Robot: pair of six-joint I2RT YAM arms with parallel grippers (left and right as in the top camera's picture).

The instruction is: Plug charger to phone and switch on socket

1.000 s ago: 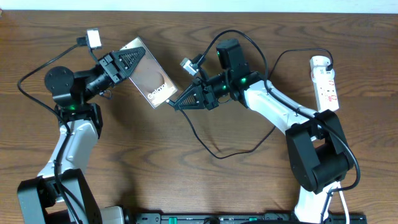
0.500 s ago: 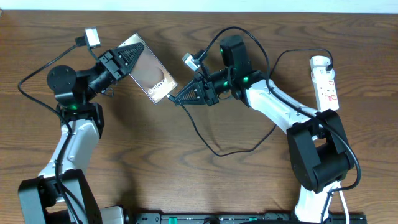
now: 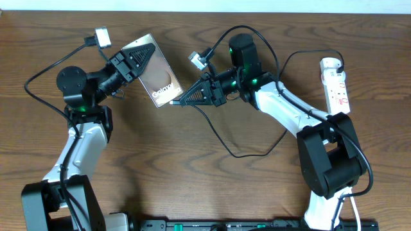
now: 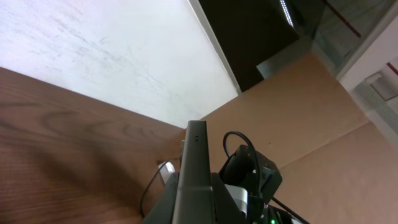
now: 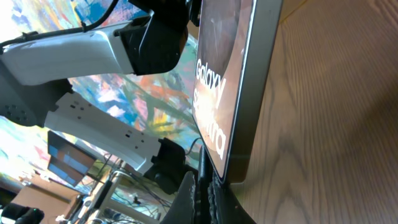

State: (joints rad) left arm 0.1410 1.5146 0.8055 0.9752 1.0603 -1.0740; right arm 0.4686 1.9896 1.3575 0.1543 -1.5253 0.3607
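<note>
My left gripper (image 3: 142, 56) is shut on the phone (image 3: 160, 80), holding it by its far end, tilted above the table, "Galaxy" lettering showing. In the left wrist view the phone (image 4: 194, 155) stands edge-on between the jaws. My right gripper (image 3: 178, 102) is shut on the connector end of the charger (image 3: 237, 154), right at the phone's near corner. In the right wrist view the phone (image 5: 233, 74) rises just beyond my right gripper (image 5: 203, 186); whether the connector is in the port is hidden. The socket (image 3: 336, 86) lies at the far right, with the black cable running to its top end.
The charger cable loops loosely over the wood between the right arm and the table's middle. The right arm's base (image 3: 331, 163) stands at the front right, the left arm's base (image 3: 61, 205) at the front left. A black rail (image 3: 244, 224) lines the front edge.
Both grippers shifted slightly toward the table's far side, the phone going with the left one. The right gripper's tip stayed at the phone's near corner, and the cable loop swung right.
</note>
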